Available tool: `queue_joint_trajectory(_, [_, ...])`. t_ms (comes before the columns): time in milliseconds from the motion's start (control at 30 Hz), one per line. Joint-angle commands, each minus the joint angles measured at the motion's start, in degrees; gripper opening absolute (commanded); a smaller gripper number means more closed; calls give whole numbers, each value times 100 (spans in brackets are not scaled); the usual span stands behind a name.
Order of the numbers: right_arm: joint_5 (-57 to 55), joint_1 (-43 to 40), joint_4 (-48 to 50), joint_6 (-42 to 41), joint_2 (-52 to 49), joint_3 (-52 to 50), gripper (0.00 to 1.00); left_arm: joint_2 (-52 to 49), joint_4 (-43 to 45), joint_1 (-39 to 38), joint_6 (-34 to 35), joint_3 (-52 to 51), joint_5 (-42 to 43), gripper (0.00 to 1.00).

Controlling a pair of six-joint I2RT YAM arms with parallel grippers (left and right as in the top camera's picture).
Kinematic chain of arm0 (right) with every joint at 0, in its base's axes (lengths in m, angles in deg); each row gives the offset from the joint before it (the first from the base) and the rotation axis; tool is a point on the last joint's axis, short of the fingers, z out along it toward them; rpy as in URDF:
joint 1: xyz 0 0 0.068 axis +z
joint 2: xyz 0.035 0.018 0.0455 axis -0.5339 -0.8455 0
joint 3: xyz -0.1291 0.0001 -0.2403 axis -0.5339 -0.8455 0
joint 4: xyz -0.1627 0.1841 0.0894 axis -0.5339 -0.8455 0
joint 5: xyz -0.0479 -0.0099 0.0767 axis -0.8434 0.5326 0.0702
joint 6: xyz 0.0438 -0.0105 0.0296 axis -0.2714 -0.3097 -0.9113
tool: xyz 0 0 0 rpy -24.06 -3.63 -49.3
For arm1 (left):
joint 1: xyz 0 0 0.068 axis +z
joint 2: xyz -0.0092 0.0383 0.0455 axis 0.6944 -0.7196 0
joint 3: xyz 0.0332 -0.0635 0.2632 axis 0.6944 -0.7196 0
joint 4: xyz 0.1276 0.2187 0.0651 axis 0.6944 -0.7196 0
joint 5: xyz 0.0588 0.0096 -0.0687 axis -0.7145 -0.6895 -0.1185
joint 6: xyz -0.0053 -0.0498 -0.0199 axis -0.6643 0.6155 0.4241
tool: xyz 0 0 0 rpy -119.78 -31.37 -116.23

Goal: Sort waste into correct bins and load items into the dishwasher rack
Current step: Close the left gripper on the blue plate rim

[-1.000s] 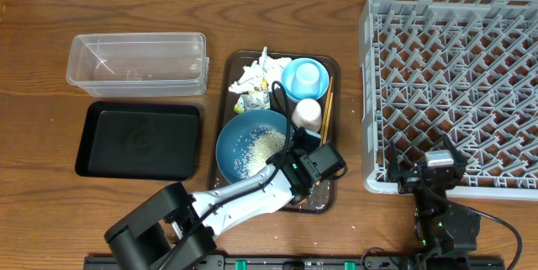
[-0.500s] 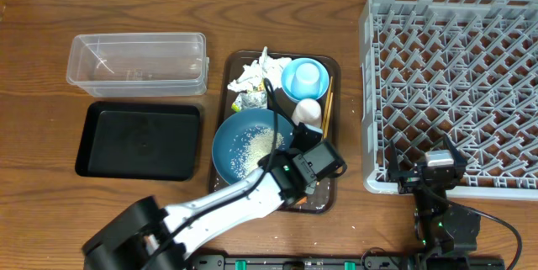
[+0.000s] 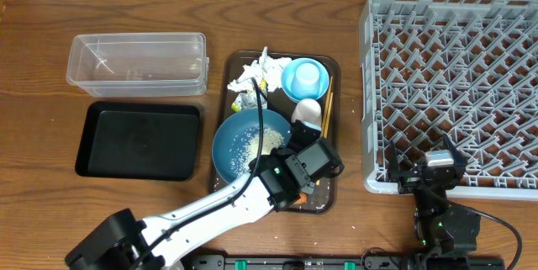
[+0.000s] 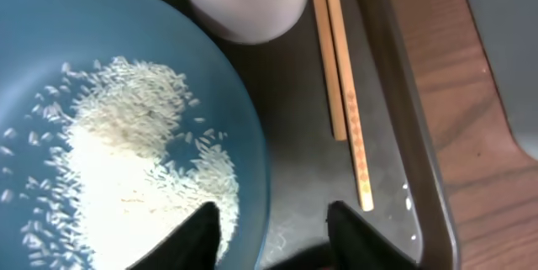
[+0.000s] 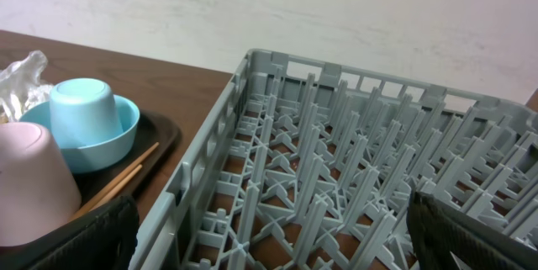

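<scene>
**Barely started: left arm on the rice dish, nothing sorted yet**

Checking in from the remote station. By my read we're right at the beginning. The clear plastic box (image 3: 139, 38) and the black tray (image 3: 88, 135) both look empty, and the dishwasher rack (image 3: 367, 93) has nothing in it.

Everything is on the brown serving tray (image 3: 336, 68): crumpled paper (image 3: 252, 75), yellow-green wrapper (image 3: 244, 100), light-blue cup (image 3: 304, 76), white cup (image 3: 308, 112), chopsticks (image 3: 327, 106), and the dark-blue dish (image 3: 239, 135) with rice (image 3: 256, 144) spread across it. I can spot what looks like a bit of carrot there too.

The left gripper (image 4: 273, 240) is parted moderately. One finger sits over the inside of the dish, the other outside, so it straddles the near rim and grips nothing yet. The right gripper (image 3: 424, 172) is spread wide and empty, parked at the rack's near edge.

So all of it is left: rice and trash to the bins, then the dishes, cups and chopsticks to the rack.

The surface is a dark wood-grain table (image 3: 42, 18). The right wrist view shows a plain whitish wall (image 5: 252, 1) behind it.
</scene>
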State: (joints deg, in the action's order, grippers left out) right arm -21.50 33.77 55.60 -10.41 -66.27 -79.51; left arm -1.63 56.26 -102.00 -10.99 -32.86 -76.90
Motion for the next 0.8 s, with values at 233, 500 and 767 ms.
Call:
queue_joint_trajectory(233, [-57,79,-24,59,7,-7,99,-748,79,2,22,76,210,52])
queue_joint_trajectory(500, [-59,79,-24,61,7,-7,99,-890,57,2,22,74,210,33])
queue_joint_trajectory(767, [-57,79,-24,59,7,-7,99,-890,-20,2,22,74,208,12])
